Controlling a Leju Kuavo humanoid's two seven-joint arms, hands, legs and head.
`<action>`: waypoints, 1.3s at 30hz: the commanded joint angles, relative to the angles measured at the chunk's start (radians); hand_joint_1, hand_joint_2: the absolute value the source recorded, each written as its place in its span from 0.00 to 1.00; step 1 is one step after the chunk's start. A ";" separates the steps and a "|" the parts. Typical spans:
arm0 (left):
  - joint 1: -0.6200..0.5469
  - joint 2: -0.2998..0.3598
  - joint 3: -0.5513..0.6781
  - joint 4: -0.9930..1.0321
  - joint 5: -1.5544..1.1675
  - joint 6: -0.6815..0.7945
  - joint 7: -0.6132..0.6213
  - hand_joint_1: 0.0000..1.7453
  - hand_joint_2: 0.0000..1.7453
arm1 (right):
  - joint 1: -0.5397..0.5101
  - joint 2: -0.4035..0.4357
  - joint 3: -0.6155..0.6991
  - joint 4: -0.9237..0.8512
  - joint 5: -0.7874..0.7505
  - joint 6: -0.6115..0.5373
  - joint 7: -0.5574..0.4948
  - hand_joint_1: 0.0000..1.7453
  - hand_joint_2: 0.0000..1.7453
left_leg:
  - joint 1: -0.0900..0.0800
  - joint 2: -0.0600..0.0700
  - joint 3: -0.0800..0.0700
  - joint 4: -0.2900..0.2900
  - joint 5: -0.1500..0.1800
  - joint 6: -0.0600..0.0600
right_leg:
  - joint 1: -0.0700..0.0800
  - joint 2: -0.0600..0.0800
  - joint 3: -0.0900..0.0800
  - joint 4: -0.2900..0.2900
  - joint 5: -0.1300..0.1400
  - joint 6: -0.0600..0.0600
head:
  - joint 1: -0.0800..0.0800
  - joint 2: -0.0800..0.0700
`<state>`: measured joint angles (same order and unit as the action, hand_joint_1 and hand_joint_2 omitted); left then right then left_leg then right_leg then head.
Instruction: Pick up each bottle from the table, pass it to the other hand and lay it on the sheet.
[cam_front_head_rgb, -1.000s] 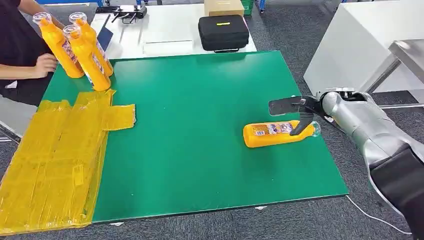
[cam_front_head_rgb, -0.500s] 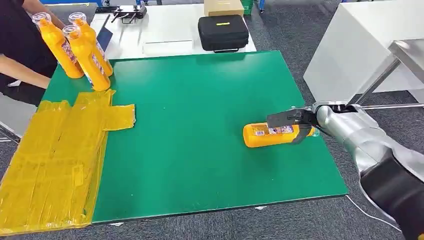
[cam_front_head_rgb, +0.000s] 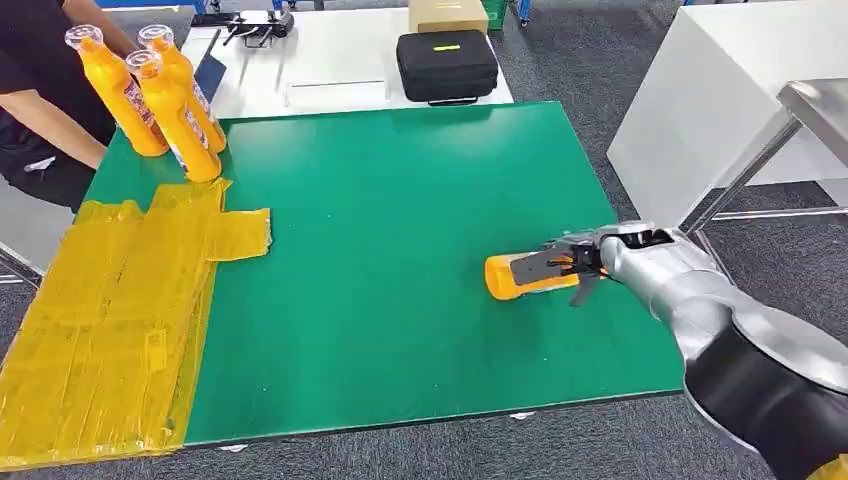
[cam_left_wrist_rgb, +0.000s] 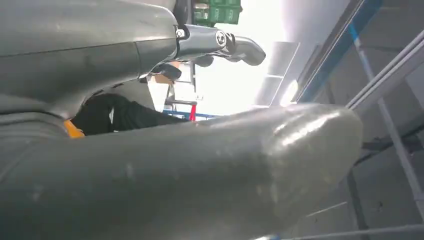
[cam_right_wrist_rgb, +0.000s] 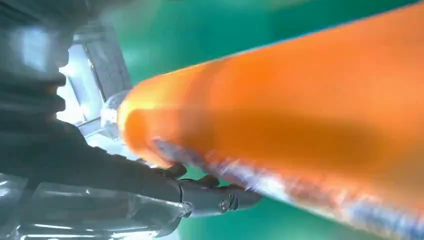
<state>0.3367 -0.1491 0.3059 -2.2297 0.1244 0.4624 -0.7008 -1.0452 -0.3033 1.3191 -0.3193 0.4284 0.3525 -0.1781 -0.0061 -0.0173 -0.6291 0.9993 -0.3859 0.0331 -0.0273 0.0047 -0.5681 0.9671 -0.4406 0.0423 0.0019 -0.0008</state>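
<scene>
An orange bottle (cam_front_head_rgb: 502, 275) lies on its side on the green table (cam_front_head_rgb: 400, 200), near the right edge. My right hand (cam_front_head_rgb: 565, 265) is down on it, dark fingers laid along its top and the thumb on its near side, not gripping it. The right wrist view shows the bottle (cam_right_wrist_rgb: 300, 100) blurred and very close, with a finger (cam_right_wrist_rgb: 210, 197) curled under it. The yellow sheet (cam_front_head_rgb: 110, 310) covers the table's left side. Three more orange bottles (cam_front_head_rgb: 175, 110) stand at the far left corner. My left hand (cam_left_wrist_rgb: 200, 170) holds nothing, its fingers apart.
A person (cam_front_head_rgb: 40, 90) in black stands at the far left beside the upright bottles. Behind the green table are a black case (cam_front_head_rgb: 446, 63) and a cardboard box (cam_front_head_rgb: 447, 14) on a white table. A white bench (cam_front_head_rgb: 700, 90) stands to the right.
My right hand has come down and towards me from above the bottle's neck, and its fingers are now spread over the bottle. The person's hand has drawn back from the upright bottles.
</scene>
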 joint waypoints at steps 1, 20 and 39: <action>0.004 -0.033 -0.018 -0.010 -0.003 0.004 0.003 0.00 0.00 | 0.000 0.057 0.094 0.059 0.007 0.005 0.004 0.00 1.00 | 0.001 0.002 0.003 0.000 -0.002 -0.002 | 0.001 0.001 0.003 -0.001 -0.001 -0.002 | 0.000 0.000; 0.011 -0.045 -0.057 0.001 -0.018 -0.002 0.003 0.00 0.00 | -0.015 0.023 0.128 0.061 0.039 -0.007 0.030 0.00 1.00 | 0.001 0.001 0.005 0.001 -0.003 -0.003 | 0.001 -0.001 0.005 -0.001 -0.002 -0.004 | 0.000 0.000; 0.007 -0.017 -0.072 0.007 0.014 -0.008 0.003 0.00 0.00 | -0.122 -0.089 0.187 0.032 0.076 0.114 -0.037 0.00 1.00 | 0.000 0.000 0.004 0.001 -0.002 -0.001 | 0.000 -0.002 0.004 0.000 -0.002 -0.003 | 0.000 0.000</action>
<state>0.3486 -0.1850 0.2507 -2.2545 0.1228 0.4696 -0.7008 -1.1206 -0.3586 1.4397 -0.2895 0.5119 0.4593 -0.2125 -0.0068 -0.0186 -0.6284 0.9995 -0.3850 0.0344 -0.0279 0.0035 -0.5673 0.9669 -0.4402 0.0426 0.0023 -0.0008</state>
